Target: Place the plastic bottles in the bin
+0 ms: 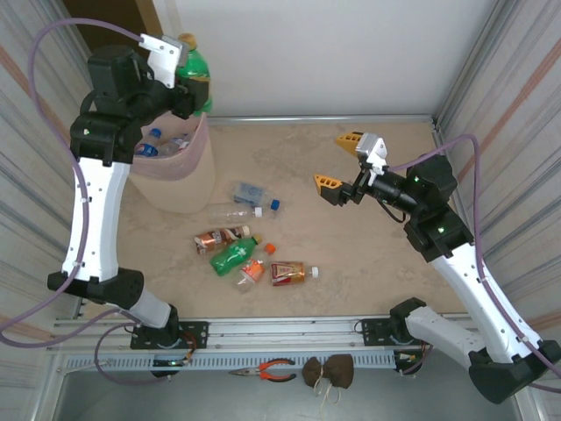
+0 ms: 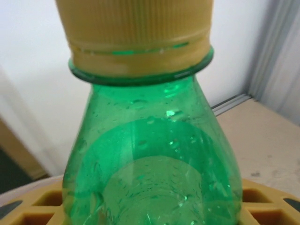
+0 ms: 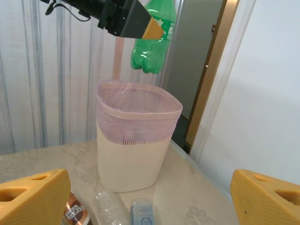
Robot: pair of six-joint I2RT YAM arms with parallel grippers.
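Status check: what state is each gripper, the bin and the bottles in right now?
Tall beige bin with pink bag liner: upright, some bottles inside.
Green plastic bottle with yellow cap: capped, held in the air by the bin.
Left gripper: shut on that green bottle.
Right gripper: open, empty.
Loose plastic bottles on the beige table: lying on their sides.

Cropped by the upper edge, yellow cap (image 2: 140,33); cropped below, green bottle (image 2: 150,164). Left side of bin (image 1: 191,186) hidden behind left arm (image 1: 96,202). Loose bottles (image 3: 143,213) sliced off at bottom edge, labels unreadable.
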